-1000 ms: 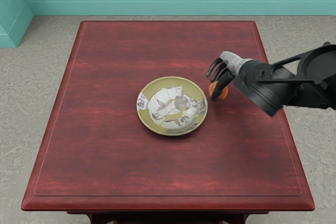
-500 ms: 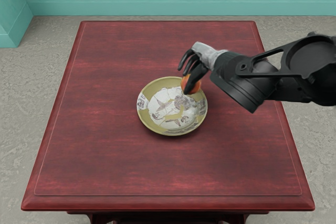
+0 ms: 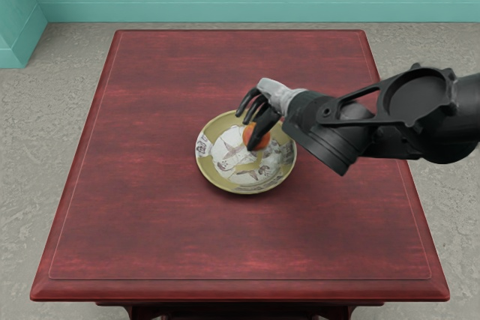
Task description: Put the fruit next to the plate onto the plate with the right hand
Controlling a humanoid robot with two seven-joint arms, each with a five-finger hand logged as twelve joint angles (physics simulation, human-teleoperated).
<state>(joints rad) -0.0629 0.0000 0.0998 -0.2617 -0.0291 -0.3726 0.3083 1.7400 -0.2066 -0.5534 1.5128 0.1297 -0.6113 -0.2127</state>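
A round olive-rimmed plate (image 3: 212,171) with a white and grey pattern sits at the middle of the red wooden table. An orange fruit (image 3: 253,136) is held just over the plate's upper middle. My right hand (image 3: 257,116) is shut on the fruit, its dark fingers curled round it from above. Its arm reaches in from the right edge, over the plate's right rim. I cannot tell whether the fruit touches the plate. The left arm does not show.
The red table (image 3: 150,222) has a raised border all round. Grey floor lies on every side, with a teal wall at the back and a teal corner at the far left.
My right hand has carried the fruit leftward from the table beside the plate's right rim to above the plate's inside, and has come slightly lower over the last half second.
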